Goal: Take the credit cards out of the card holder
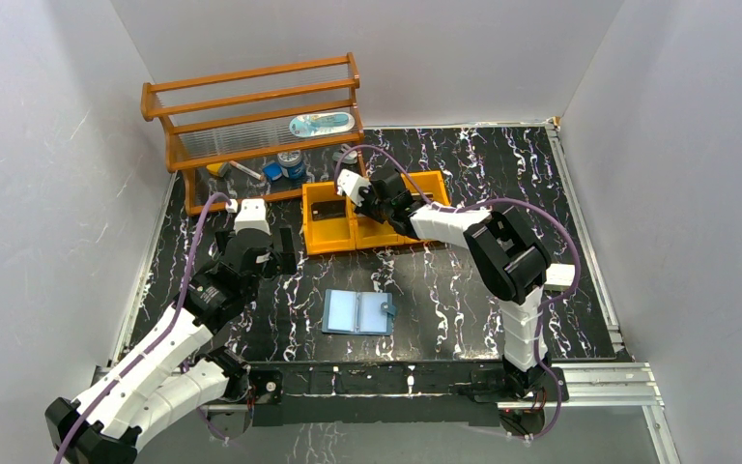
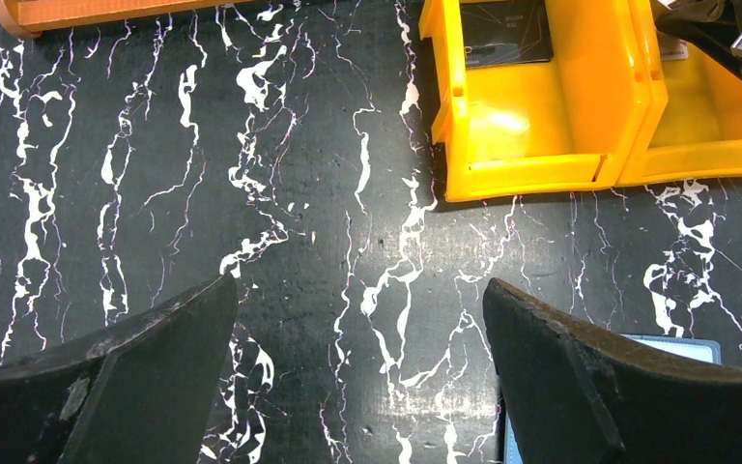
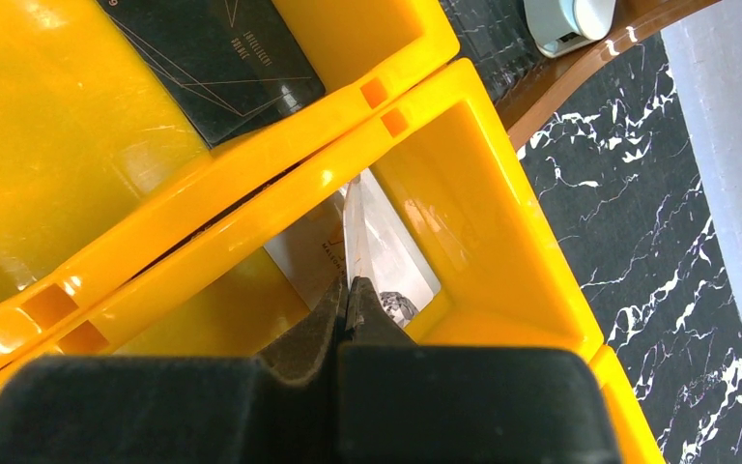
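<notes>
**Asker:** So, what lies under you?

**Me:** The black table [image 1: 473,300] with white veins. At its far left corner stands a wooden rack [image 1: 251,101] with a bottle and small bits on its shelves. Just in front of the rack sits the orange tray [image 1: 321,242], its compartments side by side.

**Asker:** And the card holder?

**Me:** The light blue card holder [image 1: 357,312] lies opened flat on the table, near the front edge, between my two bases and well apart from the tray. Its small tab sticks out on its right side. I cannot tell whether anything sits in its pockets.

**Asker:** Your hands?

**Me:** My left gripper [image 2: 357,290] hangs over bare table left of the tray, jaws spread wide with nothing between them. A corner of the card holder shows just past my right-hand finger [image 2: 580,377]. My right gripper [image 3: 350,290] reaches down into the tray's middle compartment, its fingers pressed together on the edge of a silver-grey card [image 3: 372,242], which stands up on edge.

**Asker:** Other cards?

**Me:** A paler card [image 3: 304,253] lies flat on that compartment's floor, under the one I pinch. A dark card [image 3: 217,53] with thin line markings rests flat in the next compartment to the left.
</notes>
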Robot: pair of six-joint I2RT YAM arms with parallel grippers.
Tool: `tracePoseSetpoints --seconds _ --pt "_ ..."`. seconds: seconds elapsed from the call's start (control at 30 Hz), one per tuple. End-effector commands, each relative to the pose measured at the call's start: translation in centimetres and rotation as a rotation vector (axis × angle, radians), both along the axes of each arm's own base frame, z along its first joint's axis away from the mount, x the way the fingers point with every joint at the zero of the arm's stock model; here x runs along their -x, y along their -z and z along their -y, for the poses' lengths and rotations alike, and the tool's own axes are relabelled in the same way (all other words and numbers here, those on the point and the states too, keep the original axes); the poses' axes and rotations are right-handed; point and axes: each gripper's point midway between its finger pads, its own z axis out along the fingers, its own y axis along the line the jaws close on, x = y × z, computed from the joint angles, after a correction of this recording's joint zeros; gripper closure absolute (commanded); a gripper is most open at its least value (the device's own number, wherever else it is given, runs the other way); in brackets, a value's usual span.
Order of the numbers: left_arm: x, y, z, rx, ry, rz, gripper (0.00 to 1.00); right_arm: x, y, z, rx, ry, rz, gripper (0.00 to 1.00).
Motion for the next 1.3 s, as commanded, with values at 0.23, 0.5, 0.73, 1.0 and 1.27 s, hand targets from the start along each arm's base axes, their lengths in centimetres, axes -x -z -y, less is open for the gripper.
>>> tracePoseSetpoints --seconds 0.23,0.5,0.73,1.0,1.27 --pt "-0.2 -0.2 -0.2 0.005 -0.006 0.015 0.02 0.6 -0.1 -0.3 0.004 -0.018 -0.044 1.0" --pt "-0.2 -0.2 -0.2 0.007 -0.004 0.015 0.02 0.1 -0.4 -0.7 -0.019 -0.019 -0.016 1.0" --pt "-0.2 -0.3 -0.2 0.01 -0.005 0.016 0.02 -0.2 -1.1 -1.0 -0.047 -0.019 0.017 1.0" --pt "-0.2 -0.3 -0.2 0.012 -0.002 0.016 0.02 -0.2 -0.4 -0.8 -0.025 -0.017 -0.009 1.0" --pt "-0.2 -0.3 -0.2 0.016 -0.001 0.017 0.02 -1.8 -2.8 -0.5 -0.078 0.032 0.097 1.0"
